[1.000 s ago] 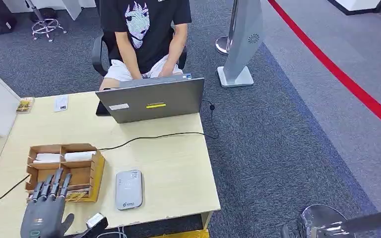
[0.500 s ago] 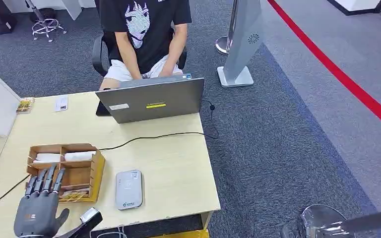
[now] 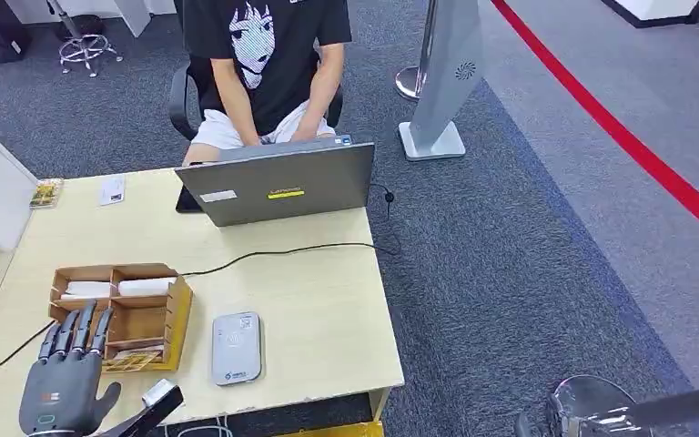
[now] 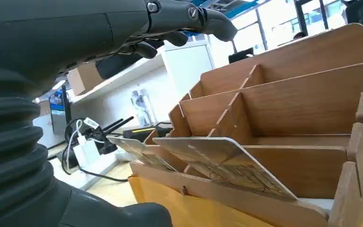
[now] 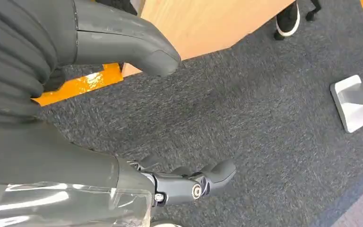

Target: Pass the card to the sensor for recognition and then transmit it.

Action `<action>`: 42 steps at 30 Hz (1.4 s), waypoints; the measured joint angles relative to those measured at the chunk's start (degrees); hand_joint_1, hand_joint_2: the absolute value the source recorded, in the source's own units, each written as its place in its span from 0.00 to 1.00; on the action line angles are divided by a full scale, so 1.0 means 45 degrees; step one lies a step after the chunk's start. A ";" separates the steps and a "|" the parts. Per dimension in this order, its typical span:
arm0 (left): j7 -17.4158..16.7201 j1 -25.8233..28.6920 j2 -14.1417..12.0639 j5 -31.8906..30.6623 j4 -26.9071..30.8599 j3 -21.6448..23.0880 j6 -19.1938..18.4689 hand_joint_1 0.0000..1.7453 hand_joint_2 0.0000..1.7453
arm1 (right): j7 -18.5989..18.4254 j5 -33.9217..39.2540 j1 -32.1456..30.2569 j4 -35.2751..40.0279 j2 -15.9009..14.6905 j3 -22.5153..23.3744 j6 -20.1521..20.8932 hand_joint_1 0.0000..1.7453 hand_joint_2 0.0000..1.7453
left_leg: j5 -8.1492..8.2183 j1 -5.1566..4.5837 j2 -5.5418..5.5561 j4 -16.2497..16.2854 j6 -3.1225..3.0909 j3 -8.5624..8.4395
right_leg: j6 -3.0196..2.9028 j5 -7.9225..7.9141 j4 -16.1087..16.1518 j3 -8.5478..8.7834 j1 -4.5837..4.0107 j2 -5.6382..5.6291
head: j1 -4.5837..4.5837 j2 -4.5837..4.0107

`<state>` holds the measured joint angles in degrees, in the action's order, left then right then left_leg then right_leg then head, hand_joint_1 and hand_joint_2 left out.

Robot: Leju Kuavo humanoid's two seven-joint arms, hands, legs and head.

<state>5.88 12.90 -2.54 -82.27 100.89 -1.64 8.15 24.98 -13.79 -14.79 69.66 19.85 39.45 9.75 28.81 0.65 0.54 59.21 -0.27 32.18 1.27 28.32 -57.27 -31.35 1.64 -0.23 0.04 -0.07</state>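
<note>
- The left hand (image 3: 62,393) hovers over the near left part of the bench (image 3: 319,319), palm down, its fingers (image 3: 77,330) stretched out and apart, holding nothing.
- Those fingers reach over the near edge of the wooden rack (image 3: 118,314), whose compartments are open at the top.
- In the left wrist view the fingers (image 4: 189,14) hang above the rack (image 4: 283,104), apart from it.
- A card (image 4: 217,158) leans tilted in the rack's nearest slot, one end raised; a second card (image 4: 137,149) lies beside it in the same row.
- From the head, the card (image 3: 132,360) shows as a yellowish patterned strip at the rack's front.
- Two white items (image 3: 118,289) lie in the rack's far compartments.
- The sensor (image 3: 237,347), a flat grey pad, lies just right of the rack, near the bench's front edge.
- A laptop (image 3: 278,182) stands open at the far edge, its back toward the robot; a black cable (image 3: 273,250) runs across the bench below it.
- A person (image 3: 259,64) in a black shirt sits behind the laptop.
- The right hand (image 5: 123,118) hangs beside the bench over grey carpet (image 5: 264,132), fingers (image 5: 194,182) loosely curled and apart from the thumb, holding nothing.
</note>
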 joint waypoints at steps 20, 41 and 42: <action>-0.0112 -0.0027 0.1054 -0.1137 0.0000 0.0282 -0.0403 0.00 1.00 | 0.0000 -0.0384 0.0059 -0.0112 0.0000 0.0092 0.0039 0.00 1.00 | 0.0000 0.0000 0.0001 0.0002 0.0000 -0.0003 | 0.0001 -0.0001 0.0001 -0.0001 0.0000 -0.0001 | 0.0000 0.0000; -0.0136 -0.0025 0.1059 -0.1103 0.0000 0.0282 -0.0515 1.00 1.00 | 0.0112 -0.0626 0.0131 -0.0359 0.0000 0.0369 0.0257 0.00 1.00 | 0.0000 -0.0001 0.0001 0.0002 -0.0001 -0.0002 | 0.0001 -0.0001 0.0001 0.0002 0.0001 0.0000 | 0.0000 0.0000; -0.0136 -0.0024 0.1059 -0.1103 0.0000 0.0282 -0.0515 1.00 1.00 | 0.0112 -0.0627 0.0133 -0.0364 0.0000 0.0374 0.0253 0.00 1.00 | 0.0000 -0.0002 0.0001 0.0002 -0.0001 -0.0002 | 0.0001 -0.0001 0.0001 0.0002 0.0001 0.0000 | 0.0000 0.0000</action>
<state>5.27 12.79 2.23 -87.23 100.89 -0.37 5.84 25.49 -16.61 -14.20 68.02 19.85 41.13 10.88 28.81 0.64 0.54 59.22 -0.27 32.17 1.27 28.31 -57.27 -31.34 1.64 -0.23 0.04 -0.07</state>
